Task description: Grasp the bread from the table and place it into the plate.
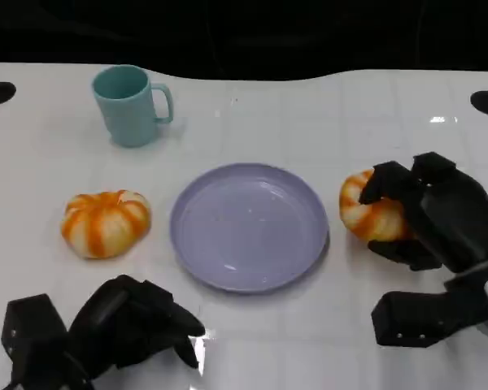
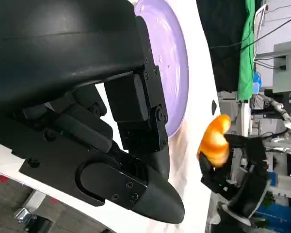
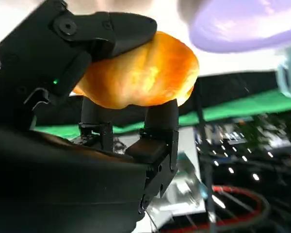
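- Head view, far left: teal mug standing upright at the back of the white table, well apart from everything else.
- Below the mug: second bread, orange with pale stripes, lying on the table just left of the plate, untouched.
- Lower left: left hand resting low near the table edge, fingers curled inward, nothing held; closed on nothing, judged from head and left wrist views.
- Centre: lavender plate, shallow, nothing in it.
- Right of the plate: bread clamped in the right hand, just beside the plate rim, not over it. Cannot tell from the head view whether raised or touching the table; left wrist view suggests clear of the surface.
- Right wrist view: bread pinched between an upper finger and lower fingers, plate edge close beyond.
- Handling judgement: likely light and somewhat soft, surface smooth and rounded, so prone to rolling or slipping out of a narrow pinch. No denting visible under the fingers.
- Hold point judgement: across the widest part of the body, opposing contact above and below, as at present; avoid the tapered end.
- Pressure judgement: moderate only, enough to prevent slip without crushing.
- Release judgement: low over the plate centre, to prevent rolling off the shallow rim.
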